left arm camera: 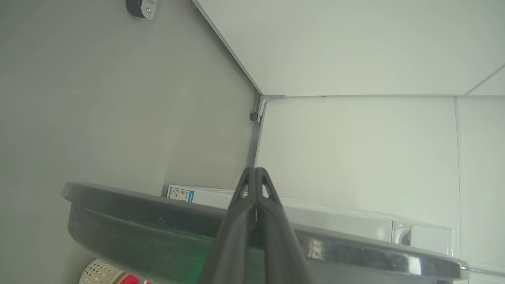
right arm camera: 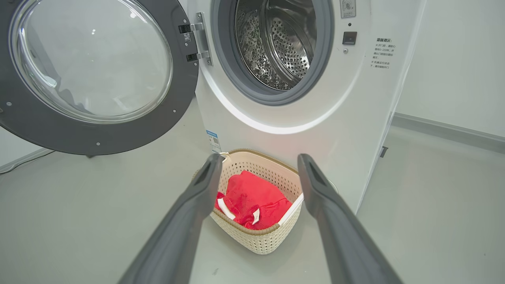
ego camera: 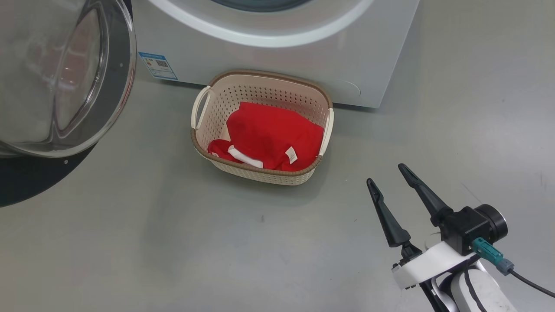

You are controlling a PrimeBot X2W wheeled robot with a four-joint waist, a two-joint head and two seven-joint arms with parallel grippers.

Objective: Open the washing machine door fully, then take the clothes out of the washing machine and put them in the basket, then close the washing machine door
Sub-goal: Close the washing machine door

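The right gripper point(ego camera: 385, 173) hovers nearest, fingers spread wide, pointing at the basket point(ego camera: 260, 171). The basket stands against the washing machine point(ego camera: 277, 56), its long axis along the machine's front, holding the red clothes point(ego camera: 269, 134). The washing machine door point(right arm camera: 39, 130) stands open leftward, and the left gripper point(left arm camera: 255, 170) is over its rim, fingers pressed together.

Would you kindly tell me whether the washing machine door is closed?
No, the washing machine door stands swung wide open, leaving the drum exposed.

We saw the washing machine door point(right arm camera: 92, 67) of clear, shiny glass in a glossy dark rim, its drum point(right arm camera: 284, 47) bright perforated steel, the clothes point(ego camera: 273, 134) soft red cloth, the basket point(ego camera: 260, 93) matt cream perforated plastic.
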